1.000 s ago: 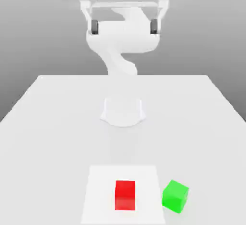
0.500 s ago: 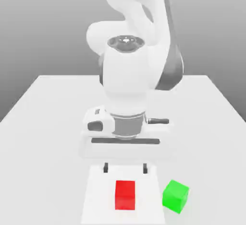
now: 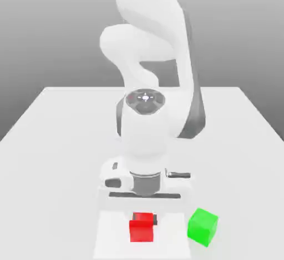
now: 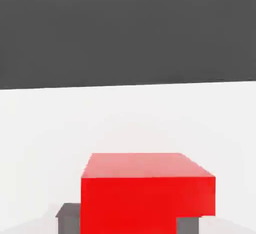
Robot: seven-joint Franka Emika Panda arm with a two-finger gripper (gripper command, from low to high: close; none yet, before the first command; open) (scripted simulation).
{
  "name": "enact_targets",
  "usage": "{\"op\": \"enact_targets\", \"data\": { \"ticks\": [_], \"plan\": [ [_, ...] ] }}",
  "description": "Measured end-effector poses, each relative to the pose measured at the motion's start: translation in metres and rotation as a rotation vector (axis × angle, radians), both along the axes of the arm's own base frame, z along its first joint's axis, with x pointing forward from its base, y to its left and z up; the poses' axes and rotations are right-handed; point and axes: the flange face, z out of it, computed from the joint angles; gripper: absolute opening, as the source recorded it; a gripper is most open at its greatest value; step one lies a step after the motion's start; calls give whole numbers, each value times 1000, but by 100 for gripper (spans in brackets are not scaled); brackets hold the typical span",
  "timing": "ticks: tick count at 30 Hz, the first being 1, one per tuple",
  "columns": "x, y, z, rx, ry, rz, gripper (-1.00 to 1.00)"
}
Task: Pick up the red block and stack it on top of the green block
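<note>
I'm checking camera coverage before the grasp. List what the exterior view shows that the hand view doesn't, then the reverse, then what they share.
Exterior view: the green block on the table, apart from the red block toward the exterior view's right, and the white arm coming down over the red block.

Hand view: the red block's near face close up, with the dark fingertips low on either side.

Both: the red block and the white table.

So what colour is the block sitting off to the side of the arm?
Green block, clearest in the exterior view.
</note>
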Motion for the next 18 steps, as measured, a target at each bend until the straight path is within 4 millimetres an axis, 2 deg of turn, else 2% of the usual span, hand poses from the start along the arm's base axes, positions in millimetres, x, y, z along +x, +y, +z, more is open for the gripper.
{"op": "enact_targets", "data": {
  "ticks": [1,3,9,11,14,15,18],
  "plan": [
    [-1,0,11,0,0,0,-100],
    [0,19,25,0,0,96,-100],
    [-9,117,53,1,0,567,-100],
    [-10,129,47,1,1,642,-100],
    [-9,131,14,0,1,659,-100],
    [-10,131,2,0,1,660,100],
    [-10,130,2,0,1,660,100]
  ]
}}
